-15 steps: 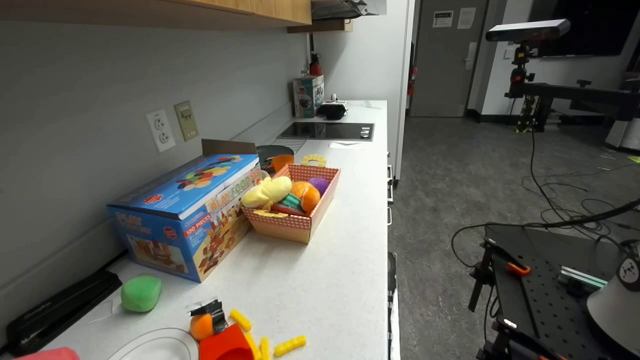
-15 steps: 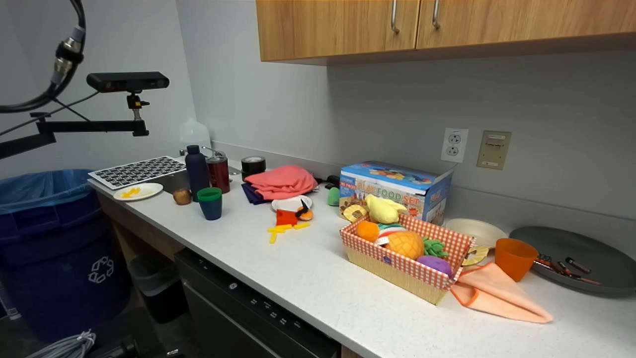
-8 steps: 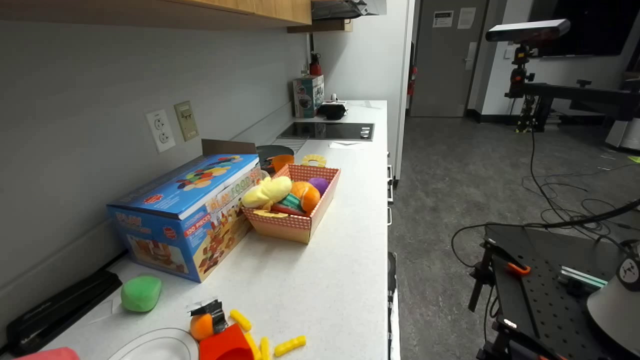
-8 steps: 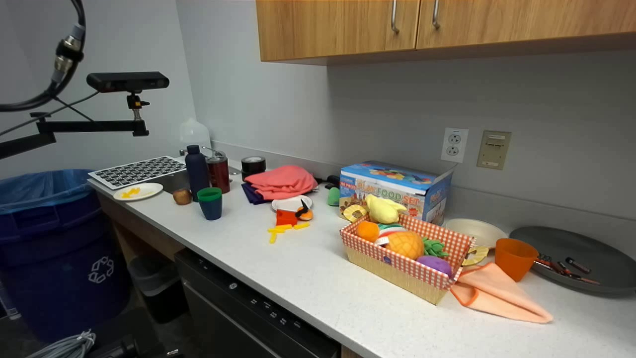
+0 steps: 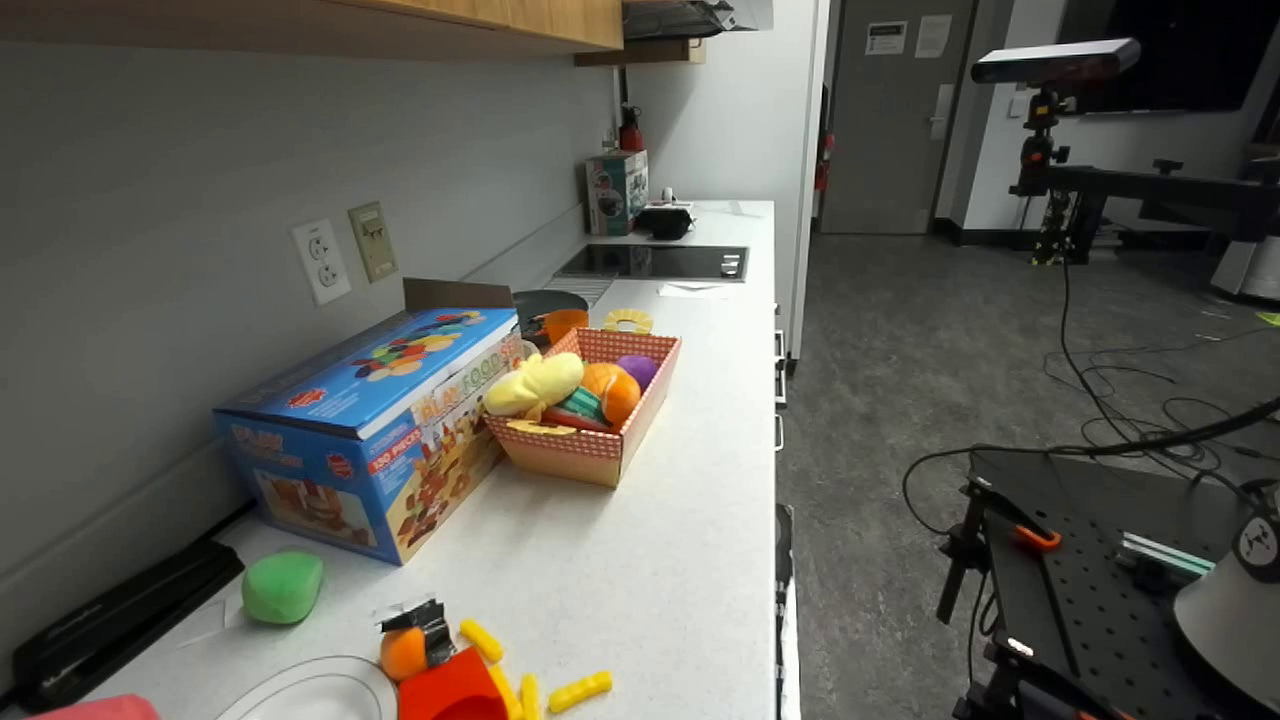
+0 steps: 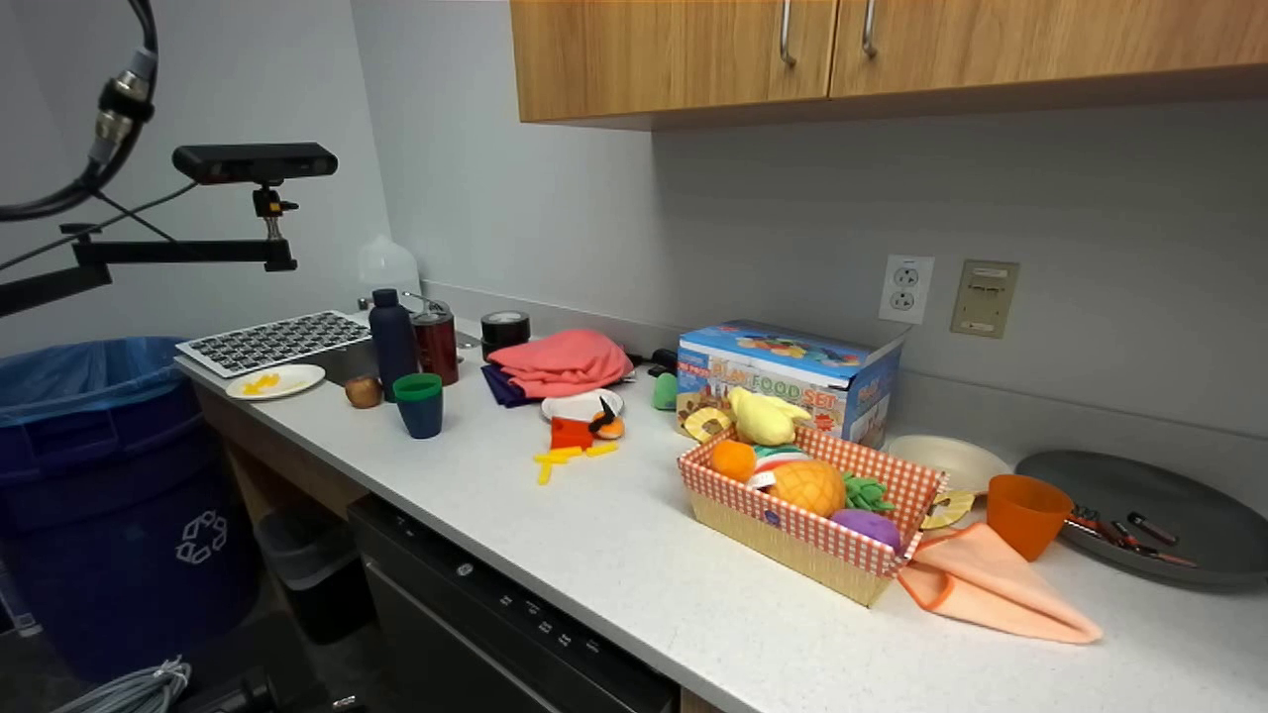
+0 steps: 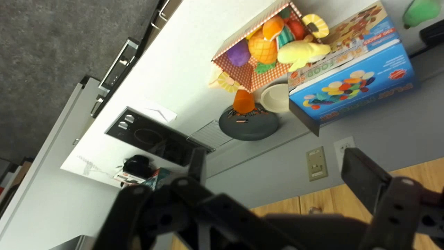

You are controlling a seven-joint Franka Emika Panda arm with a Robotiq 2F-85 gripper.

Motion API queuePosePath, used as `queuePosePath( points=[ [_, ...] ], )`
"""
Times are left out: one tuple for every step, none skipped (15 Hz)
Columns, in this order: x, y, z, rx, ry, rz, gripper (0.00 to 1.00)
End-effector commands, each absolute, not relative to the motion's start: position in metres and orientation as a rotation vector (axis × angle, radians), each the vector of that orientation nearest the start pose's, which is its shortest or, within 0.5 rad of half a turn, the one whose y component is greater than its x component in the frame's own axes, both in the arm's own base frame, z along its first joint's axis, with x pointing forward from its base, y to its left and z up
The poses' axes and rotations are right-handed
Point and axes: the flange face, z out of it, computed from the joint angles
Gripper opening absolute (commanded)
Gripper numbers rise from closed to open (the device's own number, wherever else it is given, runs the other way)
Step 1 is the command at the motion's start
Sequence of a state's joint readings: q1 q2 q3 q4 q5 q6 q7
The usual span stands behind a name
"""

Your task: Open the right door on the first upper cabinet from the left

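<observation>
The first upper cabinet (image 6: 594, 117) is light-brown wood, high on the grey wall in an exterior view; its underside also shows in an exterior view (image 5: 250, 25). Its right door (image 6: 991, 45) is shut, with a metal bar handle (image 6: 869, 28) near the seam; its top is out of view. In the wrist view, which stands upside down, door fronts show at the bottom; the right door (image 7: 275, 207) appears left of the seam, its handle hidden. My gripper (image 7: 275, 156) is open and empty, fingers wide apart, in front of the doors. I cannot tell contact. Neither exterior view shows it.
Below, the white countertop (image 6: 634, 535) holds a play-food box (image 6: 783, 381), a checked basket of toy food (image 6: 792, 540), an orange cup (image 6: 1025, 515) and a dark round pan (image 7: 248, 125). The left door (image 7: 347, 199) with its handle (image 7: 315, 210) is right of the seam.
The arm's cable at the upper left of an exterior view has shifted slightly left. The cabinet doors and the counter objects look the same.
</observation>
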State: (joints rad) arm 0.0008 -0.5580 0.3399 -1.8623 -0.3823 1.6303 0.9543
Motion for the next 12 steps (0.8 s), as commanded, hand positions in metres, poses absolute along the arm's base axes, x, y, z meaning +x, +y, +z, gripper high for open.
queuePosePath(
  points=[
    [0.347,0.15,0.753,-3.085,0.898,-0.803,1.0],
    [0.345,0.151,0.752,-3.083,0.856,-0.748,1.0],
    [0.344,0.151,0.751,-3.094,0.841,-0.719,1.0],
    [0.343,0.151,0.75,-3.107,0.819,-0.677,1.0],
    [0.342,0.151,0.749,-3.118,0.795,-0.66,1.0],
    [0.341,0.149,0.748,-3.146,0.797,-0.625,1.0],
    [0.344,0.151,0.743,-3.124,0.846,-0.707,1.0],
    [0.343,0.151,0.742,-3.138,0.84,-0.686,1.0],
    [0.343,0.15,0.742,-3.144,0.837,-0.678,1.0],
    [0.342,0.15,0.742,-3.146,0.835,-0.675,1.0],
    [0.342,0.15,0.742,-3.146,0.834,-0.675,1.0],
    [0.342,0.15,0.742,-3.146,0.834,-0.674,1.0]
  ],
)
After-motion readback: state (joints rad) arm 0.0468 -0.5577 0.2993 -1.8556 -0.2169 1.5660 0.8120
